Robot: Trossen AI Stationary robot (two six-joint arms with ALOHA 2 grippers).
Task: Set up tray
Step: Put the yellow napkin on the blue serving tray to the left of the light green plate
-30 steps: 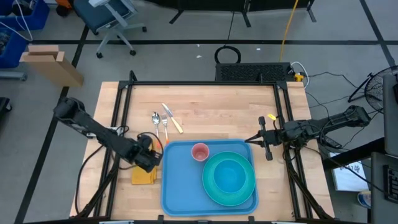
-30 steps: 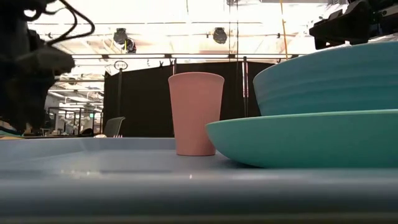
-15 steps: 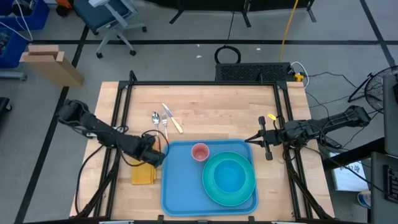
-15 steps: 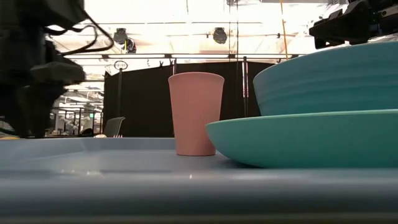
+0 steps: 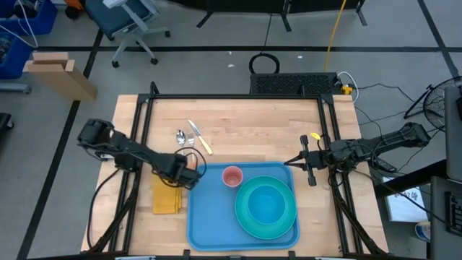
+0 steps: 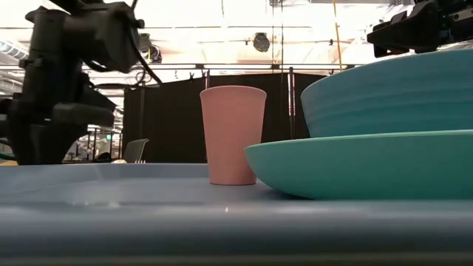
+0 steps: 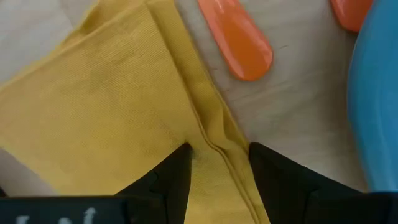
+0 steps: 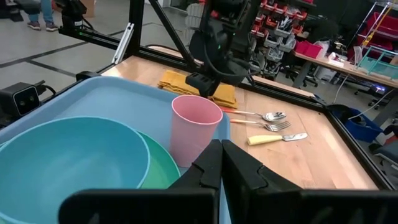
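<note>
The blue tray [image 5: 209, 220] lies at the table's near edge and carries a pink cup [image 5: 232, 176] and a teal bowl [image 5: 266, 206] on a teal plate [image 5: 242, 218]. A folded yellow napkin [image 5: 166, 198] lies flat on the wood just left of the tray. My left gripper [image 5: 189, 178] is open, low over the napkin's far right corner. In the left wrist view its gripper [image 7: 219, 152] straddles a folded edge. My right gripper [image 5: 289, 162] is shut and hangs still near the tray's far right corner. My left gripper comes from above, pointing down, with its fingertips [image 7: 181, 163] on the napkin near its far right corner. One finger stands on each side of the folded edge ridge [image 7: 214, 134]. The napkin lies flat on the table. I cannot tell whether the fingers pinch the ridge.
A spoon, a fork and a yellow-handled knife [image 5: 191, 137] lie on the wood beyond the napkin, and two orange handle ends [image 7: 239, 37] reach close to my left gripper. The tray's left rim [image 7: 373, 112] is right beside it. Black frame rails run along both table sides.
My left gripper has come down to the napkin and turned somewhat, and more of the napkin's near part now shows. The napkin, the tray and my right arm have stayed put.
</note>
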